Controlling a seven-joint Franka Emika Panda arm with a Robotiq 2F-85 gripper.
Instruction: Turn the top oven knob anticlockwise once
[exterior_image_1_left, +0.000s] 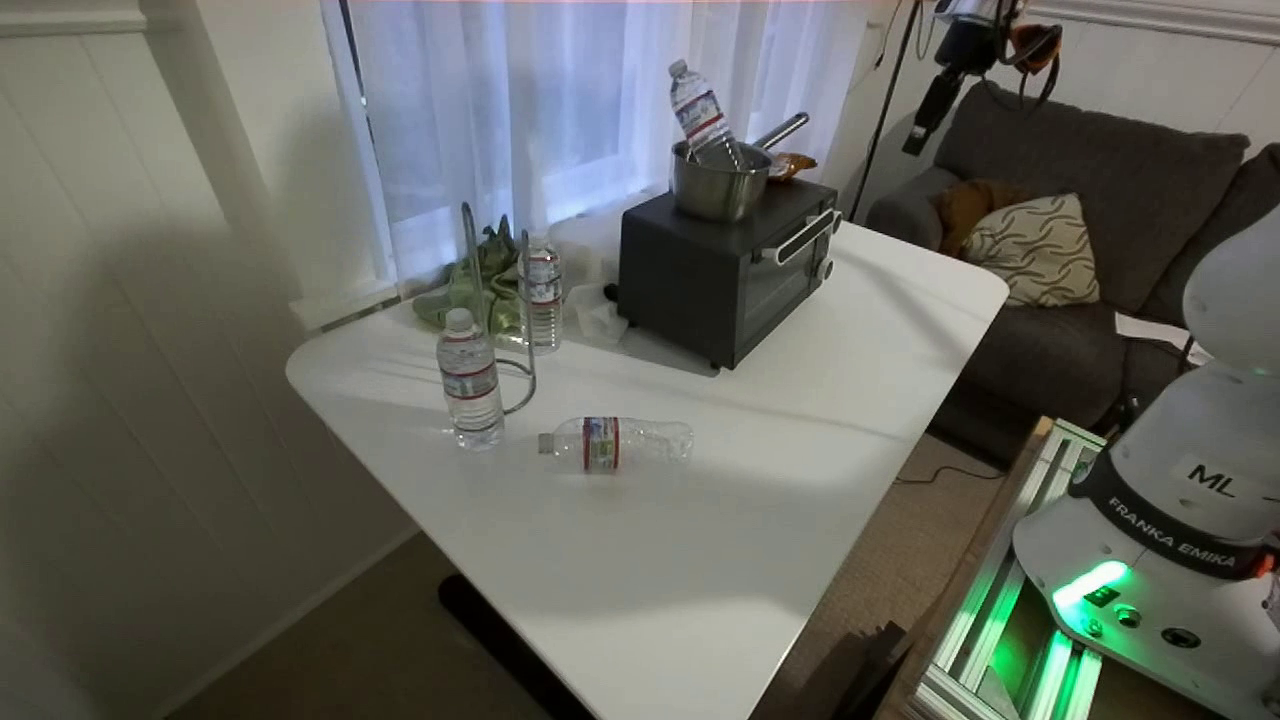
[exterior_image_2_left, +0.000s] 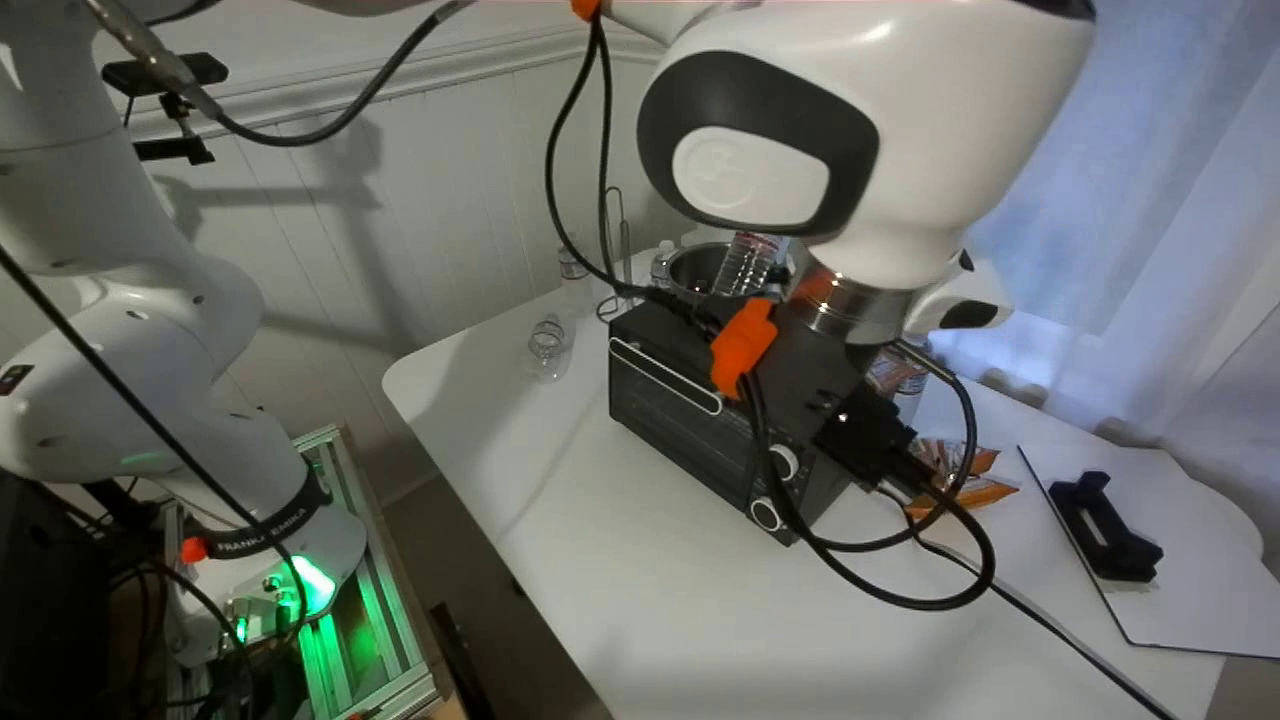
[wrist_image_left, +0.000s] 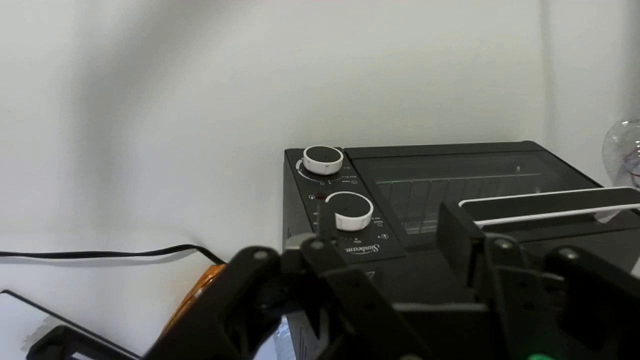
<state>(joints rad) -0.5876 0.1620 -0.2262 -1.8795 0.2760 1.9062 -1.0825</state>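
Observation:
The dark grey toaster oven (exterior_image_1_left: 680, 270) stands on the white table; it also shows in an exterior view (exterior_image_2_left: 665, 400) and the wrist view (wrist_image_left: 415, 275). Its top knob (wrist_image_left: 357, 220), dark with a white rim, sits nearer the upside-down brand name. The lower knob (wrist_image_left: 323, 162) is farther off. In an exterior view the top knob (exterior_image_2_left: 784, 461) is beside my hanging cable. My gripper (wrist_image_left: 387, 212) is open and empty above the oven. Its left finger covers the top knob's left edge in the wrist view; contact cannot be told. The right finger is over the door side, near the handle.
A metal pot (exterior_image_1_left: 722, 188) holding a bottle (exterior_image_1_left: 700, 112) stands on the oven. An upright bottle (exterior_image_1_left: 470, 385) and a lying bottle (exterior_image_1_left: 600, 444) are on the table (exterior_image_1_left: 680, 560). An orange packet (exterior_image_2_left: 950, 470), a cable (exterior_image_2_left: 1040, 610) and a board with a black holder (exterior_image_2_left: 1105, 530) lie beyond the knob side.

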